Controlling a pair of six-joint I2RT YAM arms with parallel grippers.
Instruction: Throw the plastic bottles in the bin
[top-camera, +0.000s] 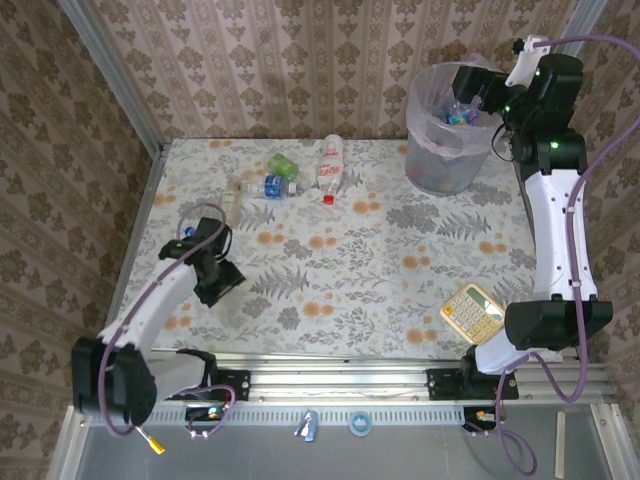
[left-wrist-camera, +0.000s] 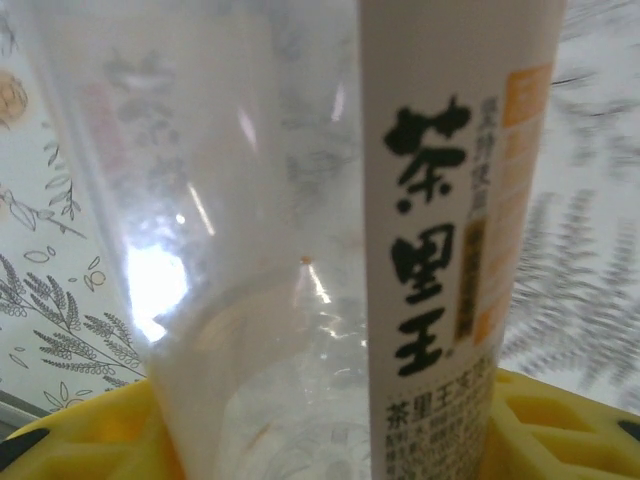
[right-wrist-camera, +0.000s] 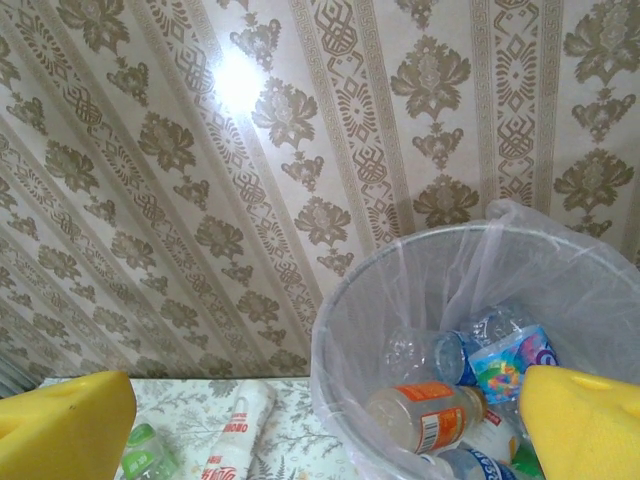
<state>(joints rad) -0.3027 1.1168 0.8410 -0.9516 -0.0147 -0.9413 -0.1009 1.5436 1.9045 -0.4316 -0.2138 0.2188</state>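
A clear plastic bottle with a white label and black characters stands between the yellow fingers of my left gripper, which is shut on it. That gripper sits low over the table's left side. Three more bottles lie at the far middle: a green one, a blue-labelled one and a white and red one. My right gripper hangs open and empty above the bin, which holds several bottles, among them an orange-labelled one.
A beige calculator lies near the right arm's base. Patterned walls close in the table at the back and sides. A clear bottle lies just beyond the left arm. The bin stands in the far right corner.
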